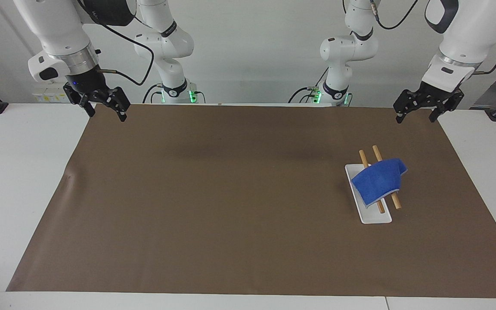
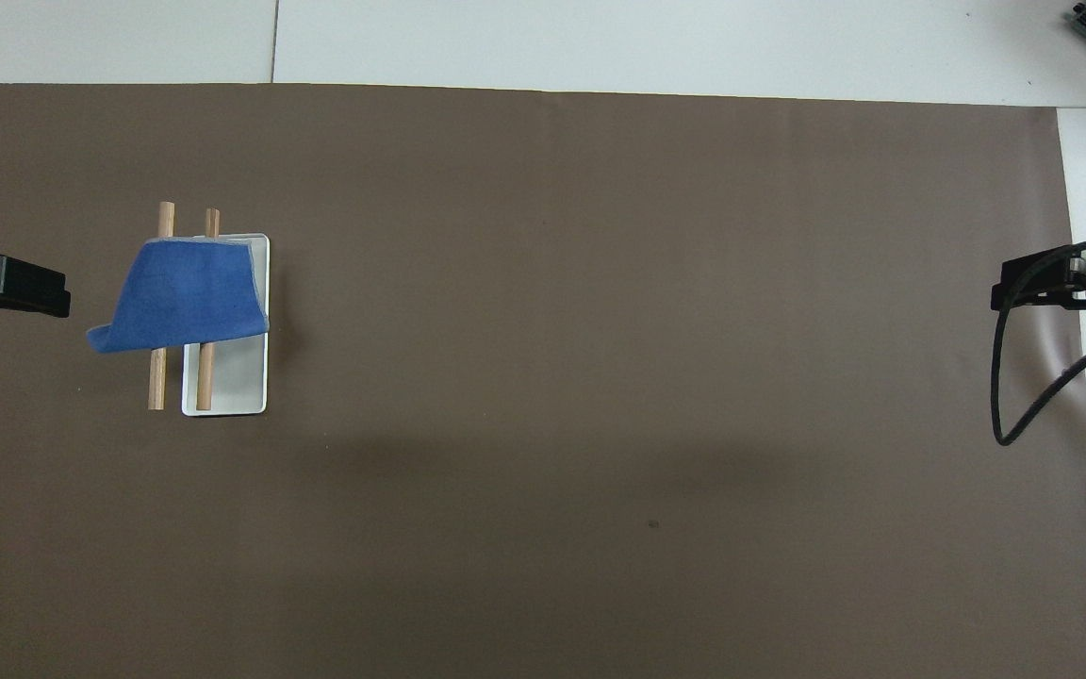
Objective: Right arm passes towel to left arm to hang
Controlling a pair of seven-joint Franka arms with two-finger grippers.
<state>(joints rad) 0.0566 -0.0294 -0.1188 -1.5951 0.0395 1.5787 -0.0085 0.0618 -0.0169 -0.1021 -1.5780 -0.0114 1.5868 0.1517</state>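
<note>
Both sets of jaws are hanging open and empty as I'm watching: the towel [image 1: 379, 183] is draping over the rack's two dowels [image 1: 385, 177] at the facing view's right, below the left gripper [image 1: 417, 112] and well apart from the right gripper [image 1: 105, 109] at upper left.

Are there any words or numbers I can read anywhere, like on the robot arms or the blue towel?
No text here can be read.
Right arm: a small dark marking on a joint band, too small to read.
Towel: plain blue, no label showing.
White tray and wooden rods: no marks.
Brown mat: no print.
</note>
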